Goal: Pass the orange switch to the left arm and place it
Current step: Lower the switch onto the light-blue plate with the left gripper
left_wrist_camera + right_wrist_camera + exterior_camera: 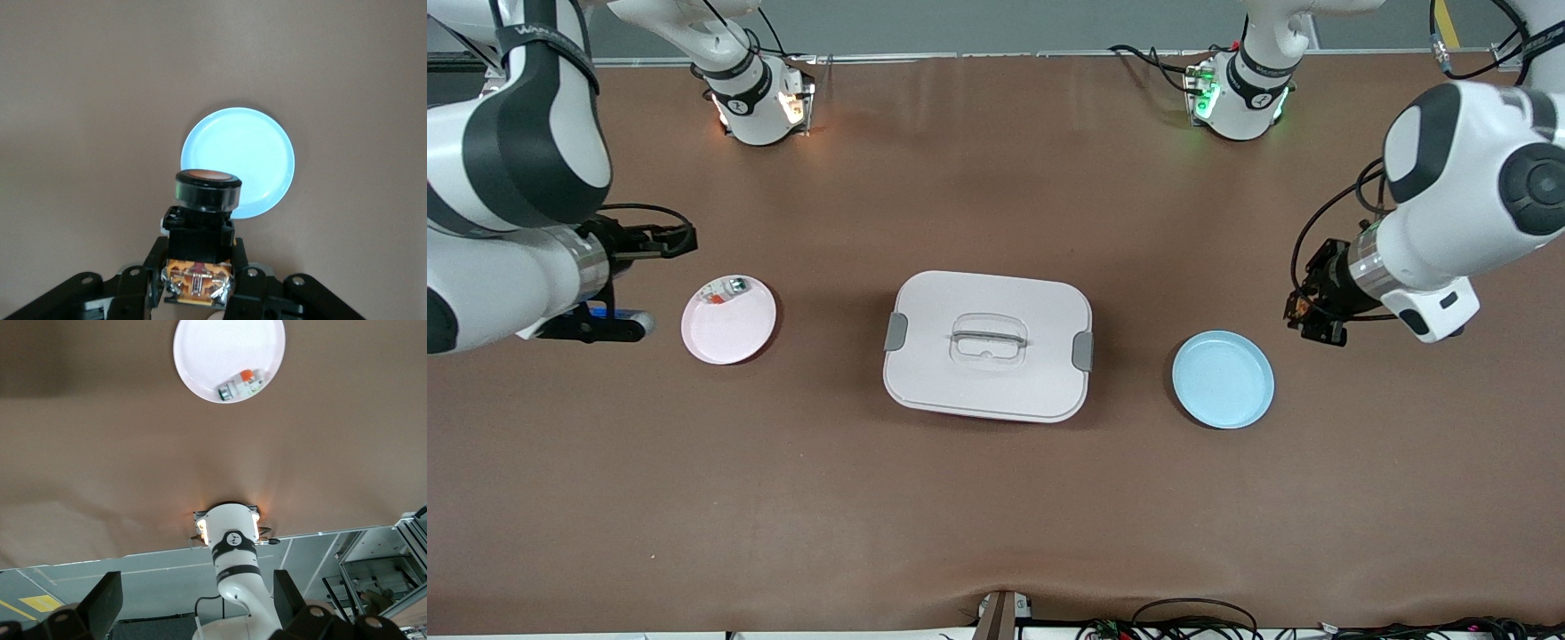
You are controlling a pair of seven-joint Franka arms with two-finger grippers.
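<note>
Front view, box: we are taking the box (988, 346) as our landmark; it is sitting lidded mid-table, with the pink plate (728, 319) toward the right arm's end and the blue plate (1223, 380) toward the left arm's end.
Front view, grippers: the left gripper (1307, 313) is hanging up in the air past the blue plate on the side away from the box; the right gripper (656, 241) is waiting past the pink plate, away from the box.
Left wrist view: we are seeing the left gripper (200, 283) clenched on the switch (203, 220), the orange end up, with the blue plate (238, 162) below.
Right wrist view: the right gripper (193, 603) is standing released and empty; a white-green-red piece (241, 385) is lying on the pink plate (229, 353).
Progress: we are judging the crossing past the box done; only setting the switch down on the blue plate is left.
</note>
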